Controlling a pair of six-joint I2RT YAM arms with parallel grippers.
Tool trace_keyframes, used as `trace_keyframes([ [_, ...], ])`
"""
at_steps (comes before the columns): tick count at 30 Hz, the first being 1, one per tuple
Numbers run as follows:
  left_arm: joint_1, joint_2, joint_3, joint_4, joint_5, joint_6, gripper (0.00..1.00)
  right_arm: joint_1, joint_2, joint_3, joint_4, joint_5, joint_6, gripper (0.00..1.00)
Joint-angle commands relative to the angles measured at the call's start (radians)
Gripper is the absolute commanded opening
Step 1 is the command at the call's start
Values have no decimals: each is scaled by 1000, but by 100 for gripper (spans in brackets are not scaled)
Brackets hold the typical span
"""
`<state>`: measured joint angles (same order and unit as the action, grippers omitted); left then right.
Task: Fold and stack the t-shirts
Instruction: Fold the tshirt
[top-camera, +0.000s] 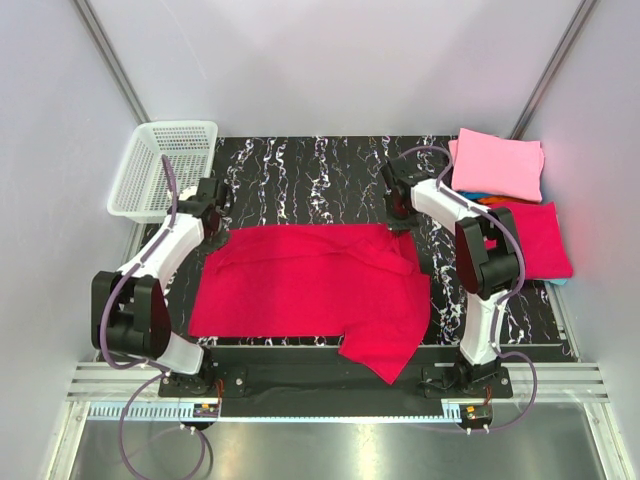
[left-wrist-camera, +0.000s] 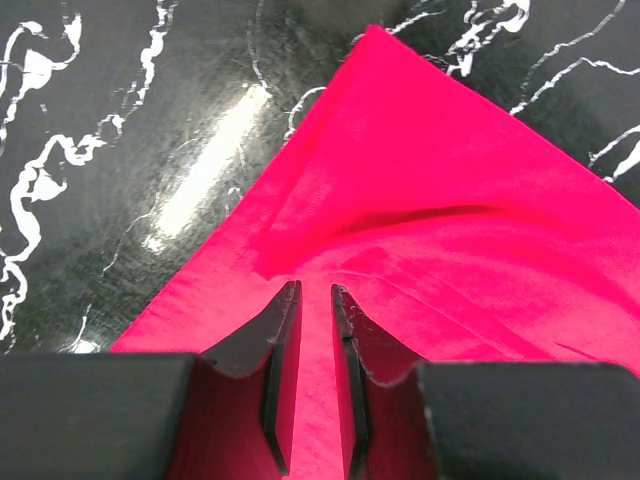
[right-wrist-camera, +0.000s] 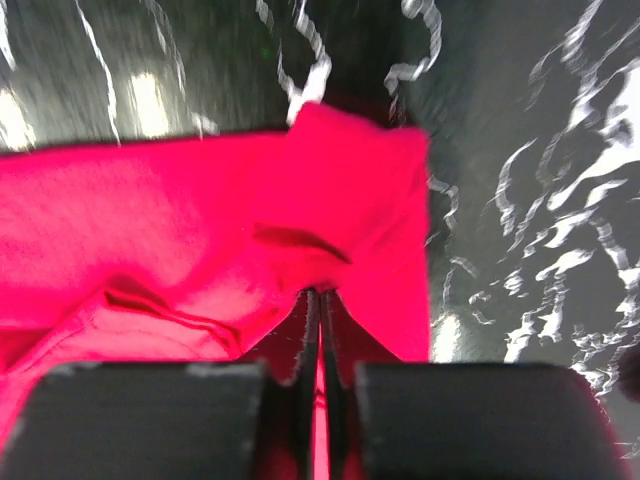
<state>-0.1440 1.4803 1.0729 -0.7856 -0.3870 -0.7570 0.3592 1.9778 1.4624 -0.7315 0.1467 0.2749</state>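
Note:
A crimson t-shirt (top-camera: 310, 290) lies spread across the black marbled table, and its near right part hangs over the front edge. My left gripper (top-camera: 214, 228) sits at the shirt's far left corner. In the left wrist view the left gripper (left-wrist-camera: 315, 290) has its jaws nearly together on the red cloth (left-wrist-camera: 450, 230), and a crease runs out from the tips. My right gripper (top-camera: 403, 225) is at the far right corner. In the right wrist view the right gripper (right-wrist-camera: 320, 293) is shut on bunched red cloth (right-wrist-camera: 200, 220).
A white mesh basket (top-camera: 163, 170) stands at the far left. At the far right lie a folded pink shirt (top-camera: 497, 163) and a folded red one (top-camera: 535, 240), with orange and turquoise edges showing between them. Bare marbled table (top-camera: 300, 170) lies beyond the shirt.

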Motion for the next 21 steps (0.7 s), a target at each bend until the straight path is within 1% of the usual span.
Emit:
trace_keyframes([
  [1, -8, 26, 31, 48, 34, 24, 22, -2, 18, 87, -9, 103, -14, 0],
  [4, -9, 84, 62, 55, 34, 27, 22, -16, 38, 115, -28, 146, -19, 0],
  [7, -11, 144, 107, 57, 34, 31, 22, -52, 45, 131, -28, 151, -17, 0],
  [8, -11, 187, 119, 57, 34, 31, 21, -63, 50, 139, -31, 152, -20, 0],
  [12, -15, 253, 176, 55, 40, 38, 20, -115, 98, 220, -42, 156, -43, 0],
  [15, -23, 268, 183, 55, 30, 31, 20, -127, 115, 260, -61, 163, -45, 0],
  [17, -23, 270, 179, 57, 28, 31, 20, -128, 110, 268, -77, 133, -42, 0],
  [18, -23, 268, 177, 57, 23, 31, 20, -128, 99, 253, -77, 114, -34, 2],
  [19, -23, 270, 176, 57, 23, 33, 20, -128, 72, 240, -74, 84, -29, 19],
  [20, -25, 270, 174, 59, 25, 38, 20, -128, 56, 227, -71, 74, -28, 25],
  [21, -25, 268, 171, 57, 23, 38, 20, -128, 27, 201, -68, 70, -23, 27],
])
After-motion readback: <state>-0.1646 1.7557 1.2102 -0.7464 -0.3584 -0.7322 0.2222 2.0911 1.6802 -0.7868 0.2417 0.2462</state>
